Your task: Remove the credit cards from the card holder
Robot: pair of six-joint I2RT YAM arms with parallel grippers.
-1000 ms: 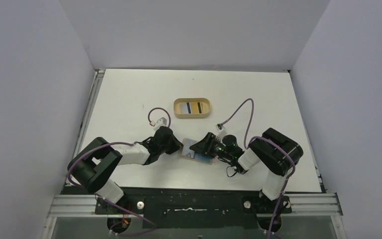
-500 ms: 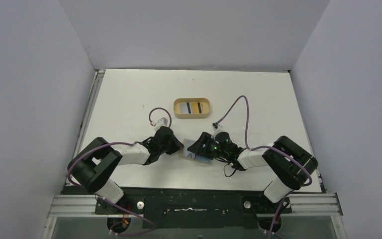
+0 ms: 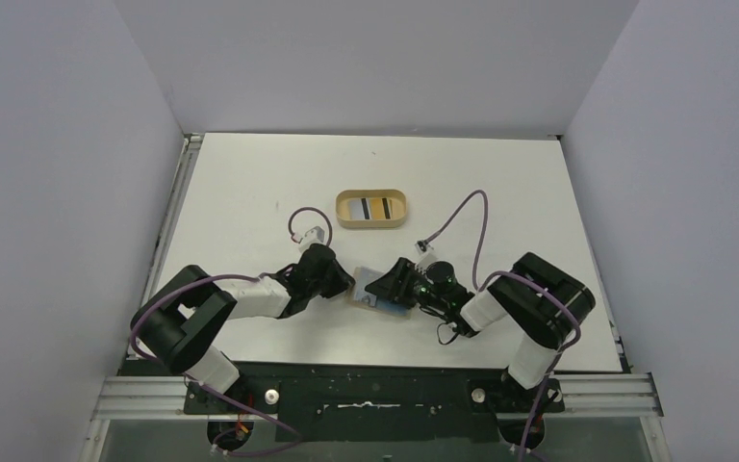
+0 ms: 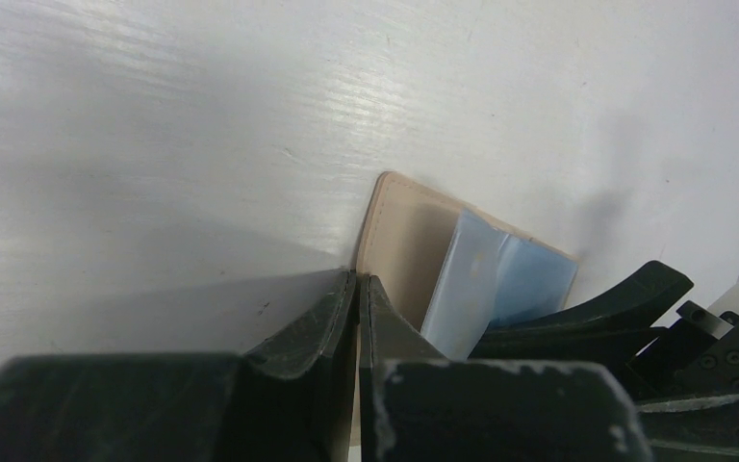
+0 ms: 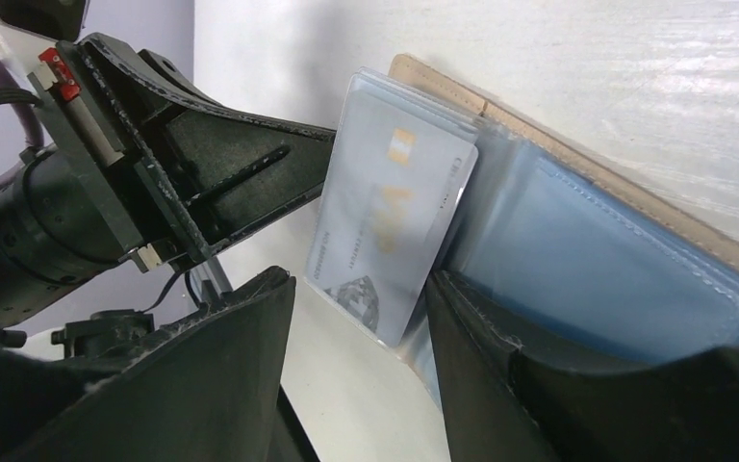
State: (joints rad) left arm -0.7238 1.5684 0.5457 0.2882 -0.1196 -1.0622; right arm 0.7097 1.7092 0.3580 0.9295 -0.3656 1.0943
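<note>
The tan card holder lies open on the table between both grippers, its blue clear sleeves facing up. My left gripper is shut on the holder's tan edge and pins it. A light blue card sticks partly out of a sleeve, tilted up; it also shows in the left wrist view. My right gripper is open, its jaws on either side of the card's free end, and its right finger rests on the sleeve. I see no yellow-orange card in the holder.
An oval tan tray stands behind the holder at mid table with flat striped white, black and yellow things in it. Purple cables loop above both wrists. White walls close in the table on three sides.
The right arm's elbow swung out to the right and came back; its gripper stayed at the holder. The left arm and the holder have not moved.
</note>
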